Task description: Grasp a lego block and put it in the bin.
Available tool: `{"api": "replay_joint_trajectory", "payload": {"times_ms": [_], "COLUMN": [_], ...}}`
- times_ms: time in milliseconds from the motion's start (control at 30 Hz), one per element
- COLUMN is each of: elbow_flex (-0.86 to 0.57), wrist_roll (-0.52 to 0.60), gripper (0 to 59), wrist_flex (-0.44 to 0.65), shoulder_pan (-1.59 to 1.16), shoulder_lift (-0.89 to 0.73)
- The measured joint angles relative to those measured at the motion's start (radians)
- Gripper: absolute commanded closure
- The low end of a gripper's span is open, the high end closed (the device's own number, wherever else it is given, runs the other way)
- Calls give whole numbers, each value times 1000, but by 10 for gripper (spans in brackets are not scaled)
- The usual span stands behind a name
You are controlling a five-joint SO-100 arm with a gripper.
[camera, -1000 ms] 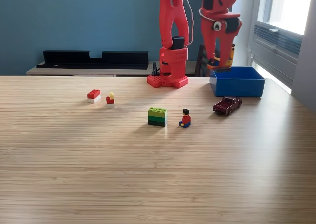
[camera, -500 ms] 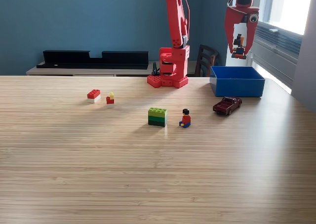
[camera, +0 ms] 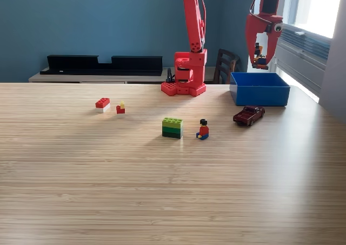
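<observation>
My red gripper (camera: 260, 55) hangs over the blue bin (camera: 262, 99) at the exterior view's right. Its fingers are shut on a small orange, blue and black lego piece (camera: 259, 51), just above the bin's rim. On the table lie a green lego block (camera: 172, 127) in the middle, a red-and-white block (camera: 102, 104) and a small red-and-yellow piece (camera: 121, 108) to the left. A red-shirted minifigure (camera: 203, 129) sits right of the green block.
A dark red toy car (camera: 248, 115) stands just in front of the bin. The arm's red base (camera: 186, 80) is bolted at the table's far edge. A long black tray (camera: 102, 64) lies on a shelf behind, and a chair (camera: 224, 66) stands behind the base.
The gripper, holding the small piece, sank slightly from above the bin's far left corner and swung right over the bin. In the last half second it barely shifted.
</observation>
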Motion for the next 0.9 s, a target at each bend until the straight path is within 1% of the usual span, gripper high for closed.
{"api": "replay_joint_trajectory", "payload": {"times_ms": [500, 600, 767, 867, 900], "elbow_flex": [-12, -81, -196, -235, -249], "wrist_roll": [0, 0, 0, -3, -11], "gripper": [586, 586, 583, 410, 369], "wrist_flex": [-3, 31, 67, 71, 72], "shoulder_pan": [52, 49, 51, 51, 51], "shoulder_lift": [-8, -75, -233, -298, -321]}}
